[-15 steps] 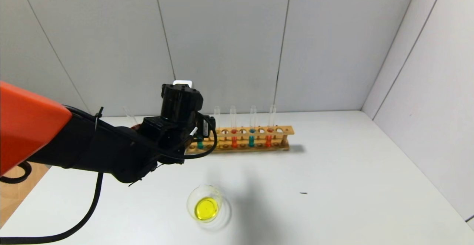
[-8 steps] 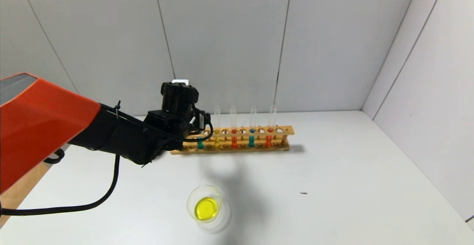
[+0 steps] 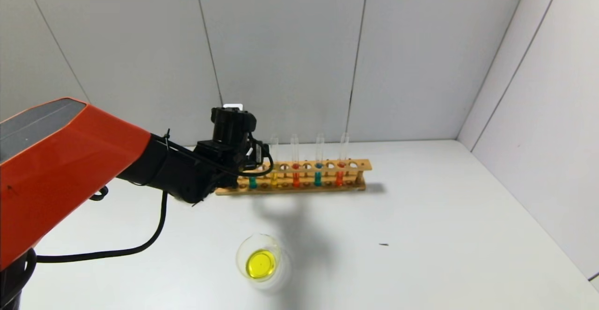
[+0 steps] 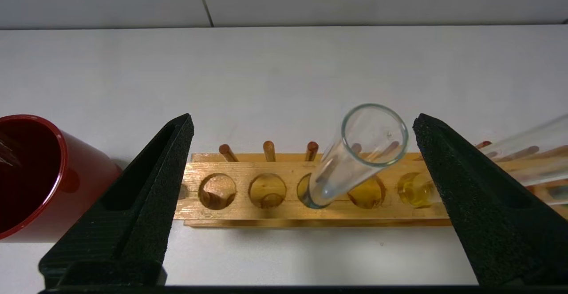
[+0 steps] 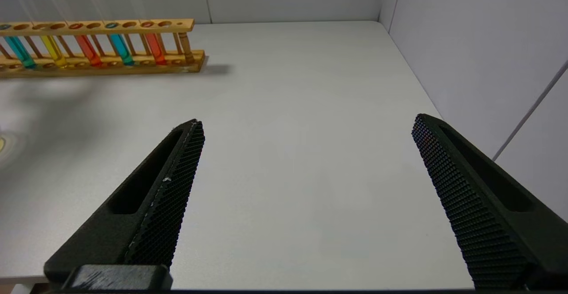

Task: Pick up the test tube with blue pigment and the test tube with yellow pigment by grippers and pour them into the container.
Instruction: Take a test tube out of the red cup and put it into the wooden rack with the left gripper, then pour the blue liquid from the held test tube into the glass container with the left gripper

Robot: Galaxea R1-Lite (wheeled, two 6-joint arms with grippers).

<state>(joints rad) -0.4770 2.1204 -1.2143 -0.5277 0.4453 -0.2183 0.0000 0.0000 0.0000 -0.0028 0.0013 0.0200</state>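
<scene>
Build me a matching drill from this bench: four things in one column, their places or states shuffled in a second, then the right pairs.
Things
1. beaker
2. left tool
3. red cup
4. right tool

Places or states
A. open over bare table, away from the rack
B. on the table in front of the rack, holding yellow liquid
C. beside the rack's end, on the table
D. open, one finger on either side of a tube standing in the rack

Pairs: 1-B, 2-D, 3-C, 4-A
</scene>
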